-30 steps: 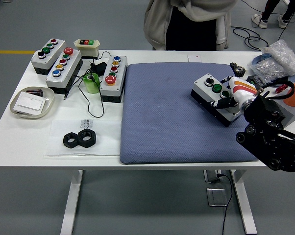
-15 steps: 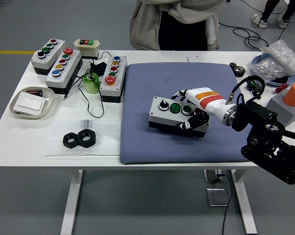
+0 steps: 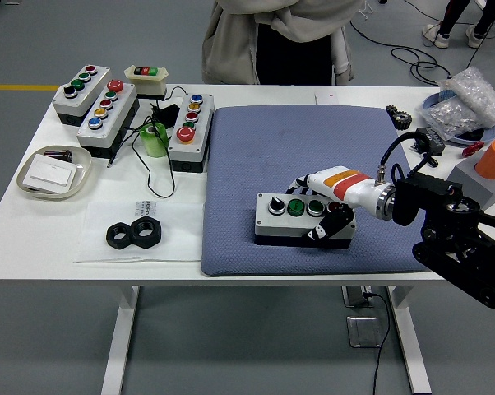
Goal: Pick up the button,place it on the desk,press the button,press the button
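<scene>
A grey four-button box (image 3: 290,219), with a black knob, a green button, a dark button and a red button on top, lies on the blue mat (image 3: 256,148) near the mat's front edge. My right hand (image 3: 323,207), white with an orange stripe, reaches in from the right and wraps its fingers around the box's right end. The fingers hide that end of the box. My left arm does not show.
Three more button boxes (image 3: 106,113) and a small switch box (image 3: 145,76) stand at the back left, with a green tape roll (image 3: 155,140). A tray (image 3: 53,173) and black nuts (image 3: 134,233) lie front left. An orange-topped box (image 3: 486,174) and bagged parts (image 3: 465,103) sit right. A person stands behind.
My right hand has carried the button box from the mat's right edge leftward and down to the mat's front middle, levelling it out. The person behind has shifted left.
</scene>
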You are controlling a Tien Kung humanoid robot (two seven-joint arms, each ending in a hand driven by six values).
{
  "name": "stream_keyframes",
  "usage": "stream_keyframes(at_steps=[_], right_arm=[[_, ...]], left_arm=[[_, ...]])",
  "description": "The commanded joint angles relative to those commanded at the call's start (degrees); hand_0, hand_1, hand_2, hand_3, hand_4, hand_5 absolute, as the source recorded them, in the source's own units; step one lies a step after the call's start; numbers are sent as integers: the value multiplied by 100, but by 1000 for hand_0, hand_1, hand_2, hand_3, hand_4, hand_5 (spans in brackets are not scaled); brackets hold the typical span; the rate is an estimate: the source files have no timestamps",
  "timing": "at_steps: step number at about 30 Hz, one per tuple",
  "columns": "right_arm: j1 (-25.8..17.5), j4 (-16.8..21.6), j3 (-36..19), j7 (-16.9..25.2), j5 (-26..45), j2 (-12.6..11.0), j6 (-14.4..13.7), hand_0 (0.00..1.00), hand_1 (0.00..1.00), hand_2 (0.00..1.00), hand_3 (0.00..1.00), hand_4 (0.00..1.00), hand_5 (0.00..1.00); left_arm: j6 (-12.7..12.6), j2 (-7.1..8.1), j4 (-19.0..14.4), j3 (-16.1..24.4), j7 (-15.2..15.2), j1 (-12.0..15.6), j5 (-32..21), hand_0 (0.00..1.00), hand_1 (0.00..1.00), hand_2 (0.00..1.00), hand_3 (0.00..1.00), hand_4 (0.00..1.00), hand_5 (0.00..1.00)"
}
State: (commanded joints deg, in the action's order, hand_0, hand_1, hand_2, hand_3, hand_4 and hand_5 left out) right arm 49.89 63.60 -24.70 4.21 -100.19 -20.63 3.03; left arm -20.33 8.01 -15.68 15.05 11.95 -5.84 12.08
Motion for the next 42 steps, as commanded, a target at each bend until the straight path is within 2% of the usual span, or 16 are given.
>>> stream_keyframes(at_steps=[1, 6, 7, 12, 13, 18, 19, 22, 25, 26, 28, 30, 31, 37, 38, 42], right_arm=[[-11, 33, -32, 9, 17, -13, -10, 975, 866, 954, 998, 926, 77], [-75, 243, -225, 39, 55, -90, -34, 975, 866, 954, 998, 926, 77], [-87, 307, -282, 34, 52, -114, -21, 998, 905, 998, 998, 951, 62], [-225, 624, -586, 9, 147, -252, 79, 998, 905, 998, 998, 951, 62], [-259, 674, -634, 11, 180, -283, 64, 998, 904, 998, 998, 954, 86], [-657, 1397, -1354, -134, 708, -648, -392, 998, 904, 998, 998, 954, 86], [-681, 1462, -1419, -149, 737, -676, -418, 838, 684, 742, 981, 798, 162], [-850, 1813, -1714, -125, 677, -939, -630, 838, 684, 742, 981, 798, 162], [-999, 2076, -1861, -245, 657, -1156, -697, 838, 684, 742, 981, 798, 162], [-1037, 2152, -1880, -313, 709, -1226, -679, 256, 113, 300, 769, 704, 244], [-1061, 2196, -1867, -364, 728, -1269, -668, 256, 113, 300, 769, 704, 244], [-1141, 2309, -1728, -615, 645, -1402, -605, 256, 113, 300, 769, 704, 244], [-1159, 2328, -1701, -671, 595, -1422, -583, 146, 18, 173, 641, 551, 2], [-1248, 2362, -1527, -825, 519, -1453, -279, 146, 18, 173, 641, 551, 2], [-1250, 2345, -1508, -872, 507, -1445, -208, 51, 2, 108, 679, 438, 2], [-1256, 2263, -1469, -927, 507, -1432, -109, 51, 2, 108, 679, 438, 2]], left_arm=[[0, 2, -1, -7, -2, -2, -8, 763, 794, 873, 791, 563, 998], [1, 6, -4, -26, -9, -9, -33, 763, 794, 873, 791, 563, 998], [0, 6, -4, -29, -11, -9, -42, 763, 794, 872, 791, 562, 998], [-1, 3, -3, -30, -9, -5, -37, 763, 794, 872, 791, 562, 998], [-1, 3, -3, -32, -11, -4, -41, 763, 794, 872, 790, 562, 998], [7, 6, 1, -31, -13, 9, -46, 763, 794, 872, 790, 562, 998], [8, 7, 2, -28, -11, 10, -43, 763, 794, 872, 790, 562, 998], [13, 13, 2, -29, -9, 14, -35, 763, 794, 872, 790, 562, 998], [16, 15, 2, -32, -14, 22, -45, 763, 794, 872, 790, 562, 998], [18, 16, 3, -32, -15, 25, -48, 763, 794, 872, 790, 562, 998], [19, 16, 3, -31, -15, 26, -49, 763, 794, 872, 790, 562, 998], [21, 23, 0, -41, -18, 30, -62, 763, 794, 872, 790, 562, 998], [21, 26, -3, -48, -20, 32, -69, 763, 794, 872, 789, 562, 998], [18, 35, -13, -90, -46, 43, -137, 763, 794, 872, 791, 562, 998], [20, 33, -11, -78, -40, 40, -118, 763, 794, 872, 791, 562, 998], [20, 33, -11, -74, -37, 35, -108, 763, 794, 872, 791, 562, 998]])
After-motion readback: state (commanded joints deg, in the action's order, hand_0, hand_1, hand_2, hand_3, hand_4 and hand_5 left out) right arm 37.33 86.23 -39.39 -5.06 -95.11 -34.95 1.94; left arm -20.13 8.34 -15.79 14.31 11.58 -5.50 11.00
